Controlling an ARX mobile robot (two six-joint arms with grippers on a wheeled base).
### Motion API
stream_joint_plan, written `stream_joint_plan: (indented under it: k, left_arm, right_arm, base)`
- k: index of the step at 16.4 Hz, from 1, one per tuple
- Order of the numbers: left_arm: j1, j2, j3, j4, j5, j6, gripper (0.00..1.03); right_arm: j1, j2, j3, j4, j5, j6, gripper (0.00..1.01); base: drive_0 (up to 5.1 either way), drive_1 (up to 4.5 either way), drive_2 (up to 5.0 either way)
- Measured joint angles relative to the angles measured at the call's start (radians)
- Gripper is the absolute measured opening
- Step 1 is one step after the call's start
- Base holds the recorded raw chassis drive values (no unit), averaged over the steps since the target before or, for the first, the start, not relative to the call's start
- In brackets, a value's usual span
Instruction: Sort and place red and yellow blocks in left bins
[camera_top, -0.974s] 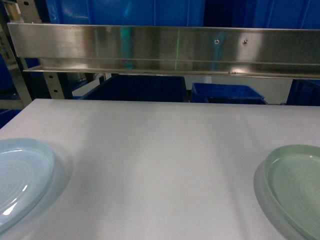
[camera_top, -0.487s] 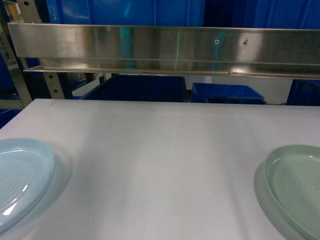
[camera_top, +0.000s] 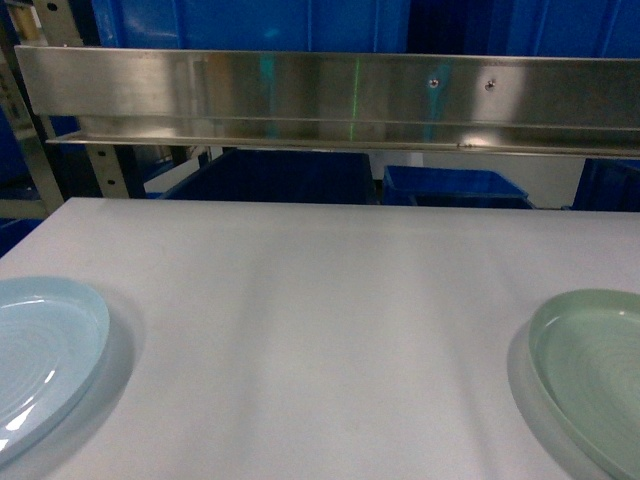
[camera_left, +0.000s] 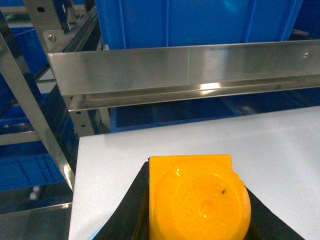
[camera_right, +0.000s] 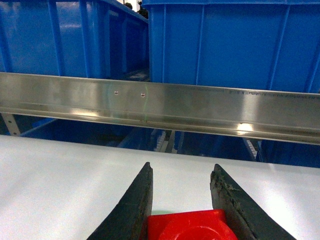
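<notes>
My left jaws (camera_left: 197, 210) are closed on the yellow block (camera_left: 197, 197), its rounded face filling the wrist view above the white surface (camera_left: 280, 140). My right jaws (camera_right: 182, 200) pinch the red block (camera_right: 189, 226) between both dark fingers (camera_right: 135, 205). Ahead, beyond the steel rail (camera_right: 160, 105), stand the blue bins (camera_right: 235, 45). On the surface lie a pale blue plate (camera_top: 40, 350) at left and a pale green plate (camera_top: 595, 365) at right, well apart.
</notes>
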Motion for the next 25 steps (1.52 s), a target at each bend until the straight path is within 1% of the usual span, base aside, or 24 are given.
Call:
stream_joint_plan:
  k: [3, 5, 6, 9, 20, 21, 25]
  left_arm:
    - [0.026, -0.125, -0.018, -0.067, 0.023, -0.011, 0.27]
    - [0.021, -0.157, -0.028, -0.095, 0.025, -0.015, 0.27]
    - [0.01, -0.169, -0.036, -0.093, 0.026, -0.014, 0.27]
    - [-0.02, -0.16, -0.039, -0.032, 0.005, -0.014, 0.27]
    - [-0.022, -0.158, -0.039, -0.034, 0.005, -0.014, 0.27]
    - [-0.027, -0.158, -0.039, -0.033, 0.011, -0.013, 0.27]
    - [-0.022, -0.155, -0.039, -0.036, 0.005, -0.013, 0.27]
  right_arm:
    - [0.0, 0.0, 0.0, 0.0, 0.0, 0.0, 0.28]
    - [0.0, 0.0, 0.0, 0.0, 0.0, 0.0, 0.28]
    - [0.0, 0.0, 0.0, 0.0, 0.0, 0.0, 0.28]
    - [0.0, 0.0, 0.0, 0.0, 0.0, 0.0, 0.28]
    - [0.0, 0.0, 0.0, 0.0, 0.003, 0.0, 0.28]
    - [0.0, 0.0, 0.0, -0.002, 0.003, 0.0, 0.28]
    - [0.0, 0.0, -0.001, 0.0, 0.003, 0.0, 0.28]
  base:
    - [0.0, 0.0, 0.0]
    - [0.0, 0.0, 0.0]
    - [0.0, 0.0, 0.0]
    - [0.0, 0.0, 0.0]
    - [0.0, 0.0, 0.0]
    - [-4.8, 1.22, 3.6]
    - [-4.6, 1.01, 3.9]
